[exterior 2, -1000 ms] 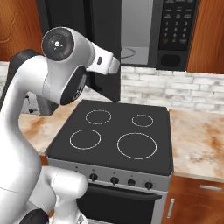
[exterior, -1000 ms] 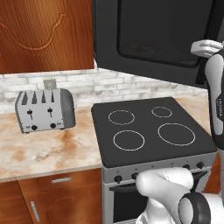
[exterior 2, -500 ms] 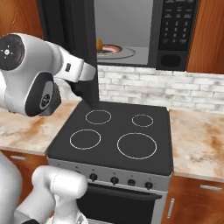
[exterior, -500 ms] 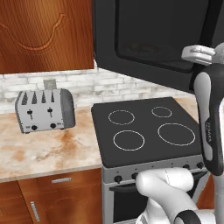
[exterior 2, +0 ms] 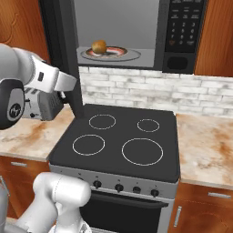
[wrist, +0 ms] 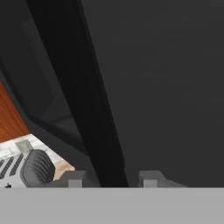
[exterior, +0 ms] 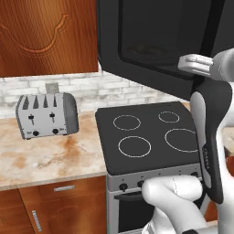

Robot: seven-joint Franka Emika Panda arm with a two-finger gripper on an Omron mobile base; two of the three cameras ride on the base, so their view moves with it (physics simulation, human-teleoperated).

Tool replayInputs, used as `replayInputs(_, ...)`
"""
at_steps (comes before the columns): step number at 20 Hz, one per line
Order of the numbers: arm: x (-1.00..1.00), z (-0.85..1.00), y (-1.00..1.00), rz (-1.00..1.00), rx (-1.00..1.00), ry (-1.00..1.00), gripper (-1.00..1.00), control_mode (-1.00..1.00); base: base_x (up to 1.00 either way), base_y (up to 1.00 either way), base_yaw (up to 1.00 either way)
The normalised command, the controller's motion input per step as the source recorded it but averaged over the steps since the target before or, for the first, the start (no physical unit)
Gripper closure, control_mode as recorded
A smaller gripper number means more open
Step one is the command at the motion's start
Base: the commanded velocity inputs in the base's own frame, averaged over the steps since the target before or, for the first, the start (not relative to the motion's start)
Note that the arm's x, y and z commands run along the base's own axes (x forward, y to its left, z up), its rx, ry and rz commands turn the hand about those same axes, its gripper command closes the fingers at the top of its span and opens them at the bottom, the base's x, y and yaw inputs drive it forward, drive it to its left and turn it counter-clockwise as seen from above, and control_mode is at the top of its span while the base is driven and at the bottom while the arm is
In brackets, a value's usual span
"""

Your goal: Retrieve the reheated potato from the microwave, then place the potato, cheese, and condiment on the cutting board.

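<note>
Above the stove (exterior 2: 118, 141), the microwave (exterior 2: 136, 34) is standing with its door (exterior 2: 68, 50) swung wide, the potato (exterior 2: 99, 46) sitting on the plate (exterior 2: 119, 54) inside. The gripper (wrist: 111, 178) is open around the door's edge.

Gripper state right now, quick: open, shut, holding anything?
Gripper: open around the edge of the microwave door, which stands swung open.
</note>
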Motion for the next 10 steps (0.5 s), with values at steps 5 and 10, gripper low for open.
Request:
replayInputs(5, -0.46, -0.04, 0.02, 0.00, 0.02, 0.08, -1.00, -1.00, 0.00, 0.00, 0.00)
replayInputs(10, -0.50, 0.03, 0.00, 0.00, 0.07, 0.01, -1.00, -1.00, 0.00, 0.00, 0.00)
